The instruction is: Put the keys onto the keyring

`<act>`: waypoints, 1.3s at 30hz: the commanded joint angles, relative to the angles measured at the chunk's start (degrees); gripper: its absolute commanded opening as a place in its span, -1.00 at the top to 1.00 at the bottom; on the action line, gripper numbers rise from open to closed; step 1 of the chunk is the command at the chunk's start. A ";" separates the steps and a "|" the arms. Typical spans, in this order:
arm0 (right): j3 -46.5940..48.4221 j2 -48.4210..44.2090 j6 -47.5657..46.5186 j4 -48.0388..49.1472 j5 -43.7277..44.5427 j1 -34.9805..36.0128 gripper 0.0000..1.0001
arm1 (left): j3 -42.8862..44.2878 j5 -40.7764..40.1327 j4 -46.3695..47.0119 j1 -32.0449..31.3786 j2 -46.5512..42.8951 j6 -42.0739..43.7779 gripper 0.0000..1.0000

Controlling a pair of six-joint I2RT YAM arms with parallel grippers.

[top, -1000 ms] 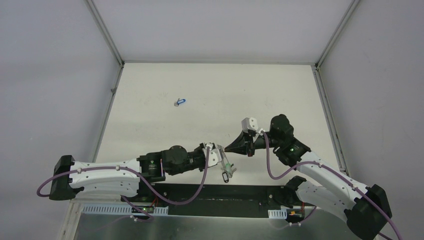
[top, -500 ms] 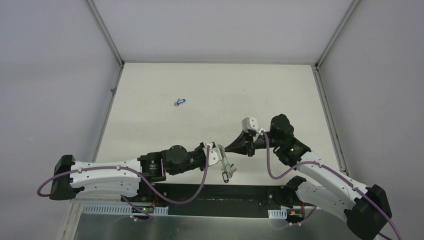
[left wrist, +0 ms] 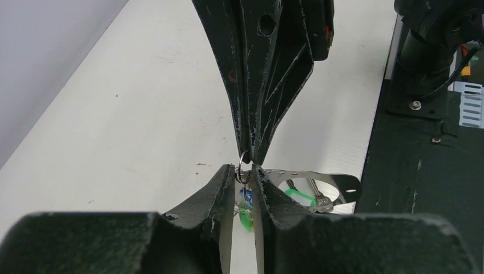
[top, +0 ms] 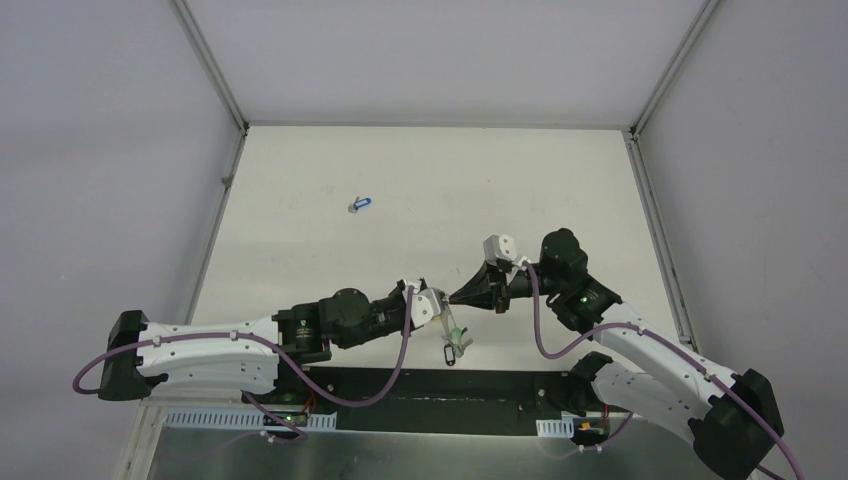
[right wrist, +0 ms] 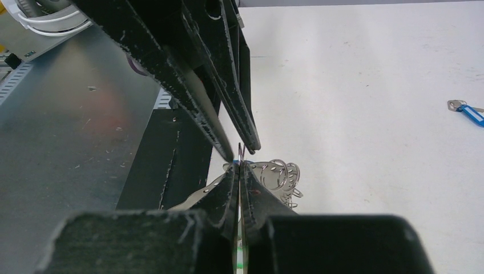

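The keyring (top: 452,337) hangs above the table's near edge as a thin metal band with holes (left wrist: 337,181), with small rings on its rim (right wrist: 279,172). My left gripper (top: 436,304) is shut on it, jaws narrowly apart (left wrist: 244,171). A blue tag (left wrist: 246,196) and a green tag (left wrist: 247,218) dangle between its fingers, and a green-headed key (left wrist: 299,196) lies inside the loop. My right gripper (top: 456,296) meets it tip to tip, shut (right wrist: 240,162) on a small split ring (left wrist: 244,161). A loose blue-tagged key (top: 360,204) lies far left on the table (right wrist: 471,113).
A black base plate (top: 480,385) runs along the near edge under both grippers, with a metal ledge (right wrist: 57,142) beyond it. White walls with metal frame rails (top: 215,70) enclose the table on three sides.
My left gripper has edged slightly up and away from the right gripper, carrying the keyring with it. The right arm and the blue key have not moved.
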 commanded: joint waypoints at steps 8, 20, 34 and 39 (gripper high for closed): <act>0.50 -1.58 0.23 3.71 -1.31 0.20 1.00 | 3.39 1.73 -1.06 -0.56 -0.38 1.33 1.00; 0.90 -3.70 0.99 2.46 5.10 0.20 0.01 | 13.82 0.15 -16.31 -0.57 3.59 -1.20 1.00; 3.51 -3.86 2.31 1.04 5.63 0.20 -0.06 | 34.78 1.19 -45.97 -0.47 12.28 -7.34 1.00; 2.96 -2.12 8.60 8.79 4.94 0.24 0.02 | 44.21 0.47 -56.71 -0.47 17.92 -8.19 1.00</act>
